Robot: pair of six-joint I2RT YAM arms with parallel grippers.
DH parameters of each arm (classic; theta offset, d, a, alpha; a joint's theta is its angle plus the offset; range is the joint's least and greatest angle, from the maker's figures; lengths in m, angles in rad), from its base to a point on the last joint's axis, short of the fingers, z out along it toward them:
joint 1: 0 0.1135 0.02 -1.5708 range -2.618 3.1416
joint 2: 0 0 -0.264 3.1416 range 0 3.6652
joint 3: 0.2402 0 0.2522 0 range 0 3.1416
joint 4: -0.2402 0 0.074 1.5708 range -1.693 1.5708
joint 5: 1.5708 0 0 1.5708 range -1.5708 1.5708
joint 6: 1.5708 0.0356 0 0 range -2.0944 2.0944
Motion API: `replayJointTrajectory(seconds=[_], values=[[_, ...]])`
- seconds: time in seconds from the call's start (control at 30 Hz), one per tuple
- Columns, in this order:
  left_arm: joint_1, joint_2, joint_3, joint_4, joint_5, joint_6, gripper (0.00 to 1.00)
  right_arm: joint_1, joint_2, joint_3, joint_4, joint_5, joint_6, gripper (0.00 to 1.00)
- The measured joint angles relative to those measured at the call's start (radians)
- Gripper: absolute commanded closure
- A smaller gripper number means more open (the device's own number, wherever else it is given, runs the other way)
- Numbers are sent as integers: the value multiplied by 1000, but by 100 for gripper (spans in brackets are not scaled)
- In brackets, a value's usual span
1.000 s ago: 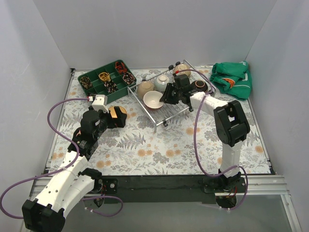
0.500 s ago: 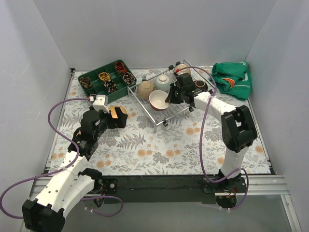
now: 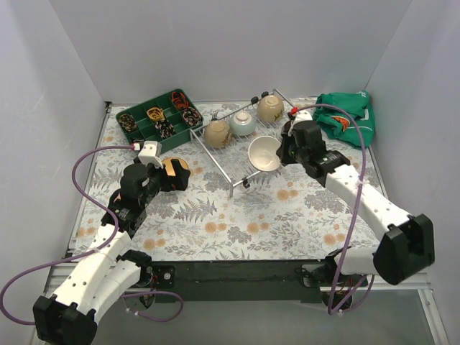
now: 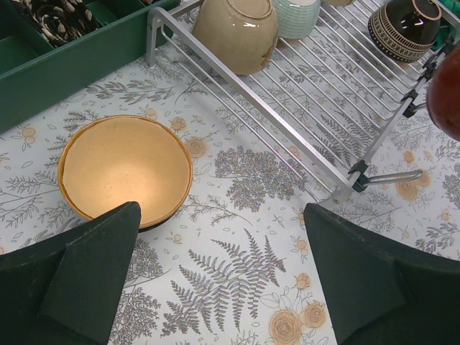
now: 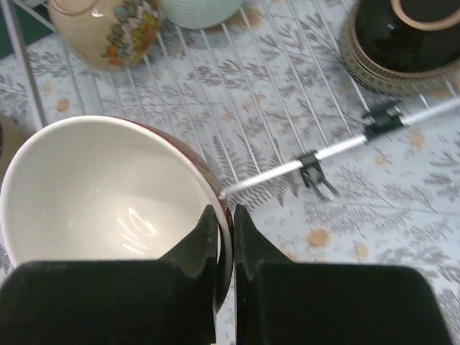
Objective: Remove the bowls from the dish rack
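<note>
My right gripper (image 5: 225,237) is shut on the rim of the red bowl (image 5: 108,194), white inside, and holds it over the near right part of the silver dish rack (image 3: 231,162); in the top view the bowl (image 3: 263,153) is tilted. On the rack are a beige bowl (image 3: 216,134), a mint bowl (image 3: 243,123), another beige bowl (image 3: 270,109) and a dark brown bowl (image 5: 402,36). My left gripper (image 4: 223,280) is open and empty well above the table. A tan bowl (image 4: 126,169) sits upright on the table by its left finger.
A green compartmented tray (image 3: 158,121) with small items stands at the back left, close to the rack's left end. A green cloth (image 3: 347,118) lies at the back right. White walls close in three sides of the flower-patterned tabletop (image 3: 244,223).
My right arm has lifted the red bowl from the rack's middle and carried it right and nearer, the arm swinging out to the right. The left arm has not moved.
</note>
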Motion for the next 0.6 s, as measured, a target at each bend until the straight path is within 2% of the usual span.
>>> replayJointTrajectory(seconds=[0.13, 0.33, 0.6], values=[[0, 0, -1, 0, 0, 0, 2, -54, -148, -127, -47, 55, 0, 99], [0, 0, -1, 0, 0, 0, 2, -205, -327, -334, -88, 80, 43, 99], [0, 1, -1, 0, -1, 0, 2, -431, -340, -557, -55, 7, 120, 99]])
